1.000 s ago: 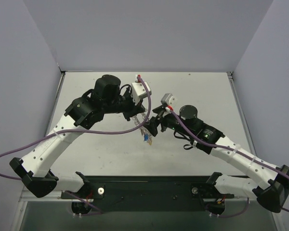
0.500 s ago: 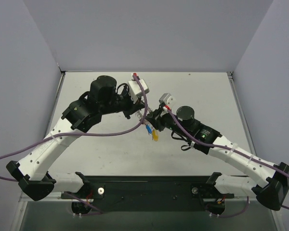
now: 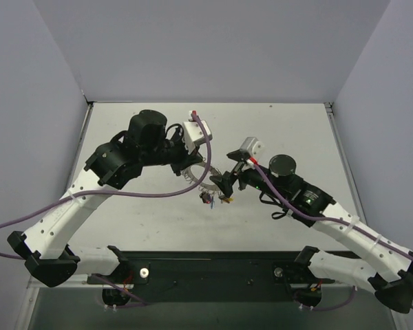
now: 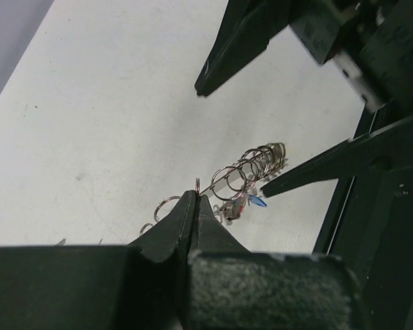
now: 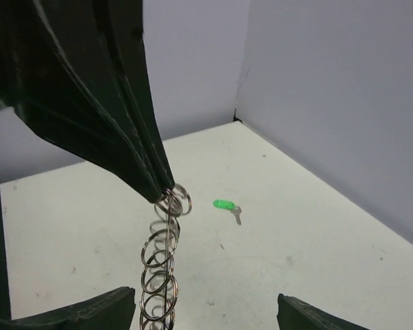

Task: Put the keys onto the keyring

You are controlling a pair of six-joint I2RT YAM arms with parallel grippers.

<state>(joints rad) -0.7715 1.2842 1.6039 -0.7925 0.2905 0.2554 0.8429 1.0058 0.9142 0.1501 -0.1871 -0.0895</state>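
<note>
Above the table (image 3: 289, 130), left pincer (image 4: 195, 199) pinches keyring (image 4: 251, 168); right pincer (image 5: 205, 297) gapes wide.

Colour notes from my side. My left hand (image 4: 195, 203) is matt black, and so is my right hand (image 5: 203, 302). The keyring (image 5: 162, 268) is bright silver, patterned as a chain of overlapping wire loops. The green key (image 5: 224, 205) has a vivid green head and a silver blade. The blue key (image 4: 258, 201) shows a bright blue head. From above, the keys (image 3: 208, 199) read as red and blue specks, with a yellow one beside them. The desk (image 5: 316, 227) is off-white with a few dark specks. The walls (image 3: 213, 48) are pale lilac-grey. My arms (image 3: 62, 213) are white shells with black joints. The cables (image 3: 144, 194) are purple.
</note>
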